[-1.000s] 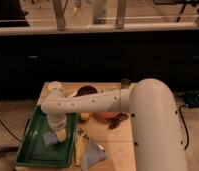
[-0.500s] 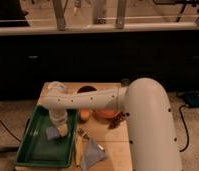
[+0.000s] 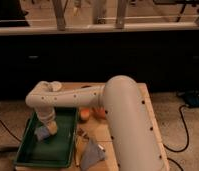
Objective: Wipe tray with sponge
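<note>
A green tray (image 3: 68, 150) lies on the left part of the wooden table (image 3: 148, 107). My white arm reaches from the right across the table and bends down into the tray. My gripper (image 3: 47, 129) is low inside the tray, near its middle. A bluish-grey sponge (image 3: 42, 134) sits right at the gripper's tip, against the tray floor. The arm's wrist hides how the gripper meets the sponge.
An orange round object (image 3: 85, 115) and a reddish object (image 3: 100, 112) lie on the table just right of the tray. A crumpled grey-blue bag (image 3: 93, 153) lies near the front edge. Dark cabinets and a cable on the floor (image 3: 185, 135) are nearby.
My gripper and the sponge have moved left across the tray floor, from the tray's right part to near its middle. The tray and the other objects have not moved.
</note>
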Available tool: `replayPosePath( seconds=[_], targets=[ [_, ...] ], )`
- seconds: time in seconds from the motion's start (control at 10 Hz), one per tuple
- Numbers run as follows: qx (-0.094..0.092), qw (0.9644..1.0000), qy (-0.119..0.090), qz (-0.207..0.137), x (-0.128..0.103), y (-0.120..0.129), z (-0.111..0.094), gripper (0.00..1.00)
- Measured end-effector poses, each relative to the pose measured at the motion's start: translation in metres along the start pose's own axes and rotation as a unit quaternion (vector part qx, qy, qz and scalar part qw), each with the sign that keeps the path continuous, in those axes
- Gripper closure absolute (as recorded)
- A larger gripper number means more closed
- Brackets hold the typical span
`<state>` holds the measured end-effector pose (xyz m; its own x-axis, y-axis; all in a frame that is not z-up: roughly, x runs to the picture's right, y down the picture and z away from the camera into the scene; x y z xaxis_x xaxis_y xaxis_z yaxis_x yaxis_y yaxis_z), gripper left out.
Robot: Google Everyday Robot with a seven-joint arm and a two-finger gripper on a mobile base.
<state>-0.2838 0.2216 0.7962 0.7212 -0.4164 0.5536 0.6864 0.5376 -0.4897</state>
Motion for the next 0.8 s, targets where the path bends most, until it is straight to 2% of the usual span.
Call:
replayPosePath(
  seconds=[0.2,0.4,0.6,0.8],
  targets=[
    [-0.014,0.9994,-0.004,-0.030,-0.017,0.019,0.009,0.98],
    [-0.019,0.9989,-0.008,-0.043,-0.021,0.041,0.012,0.98],
    [-0.020,0.9991,-0.005,-0.037,-0.002,0.064,0.009,0.98],
    [-0.014,0.9997,0.002,-0.019,0.021,0.075,0.001,0.98]
  ],
)
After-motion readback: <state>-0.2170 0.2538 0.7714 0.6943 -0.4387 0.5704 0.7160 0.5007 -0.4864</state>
